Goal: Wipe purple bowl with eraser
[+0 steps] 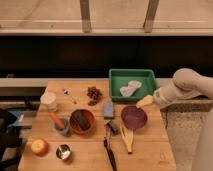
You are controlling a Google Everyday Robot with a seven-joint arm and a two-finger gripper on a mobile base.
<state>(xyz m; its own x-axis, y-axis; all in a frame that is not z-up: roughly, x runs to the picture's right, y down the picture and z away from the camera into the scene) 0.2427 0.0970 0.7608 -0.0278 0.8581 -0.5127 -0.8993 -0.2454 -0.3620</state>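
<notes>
The purple bowl (133, 117) sits on the wooden table (150, 155), right of centre, just in front of the green tray. The eraser (80, 120), a dark block, lies inside the orange-red bowl (82, 129) left of centre. My gripper (144, 102) reaches in from the right on a white arm (180, 86). Its pale tip hovers over the far right rim of the purple bowl, at the tray's front corner. It is well away from the eraser.
A green tray (115, 75) holding a white cloth (130, 89) stands at the back. A light blue block (108, 109) lies left of the purple bowl. Yellow tongs (127, 139), a black tool (109, 147), a grey cup with a carrot (61, 125), an apple (39, 146), a metal cup (63, 151), a white cup (49, 100) and a brown cluster (93, 94) surround them.
</notes>
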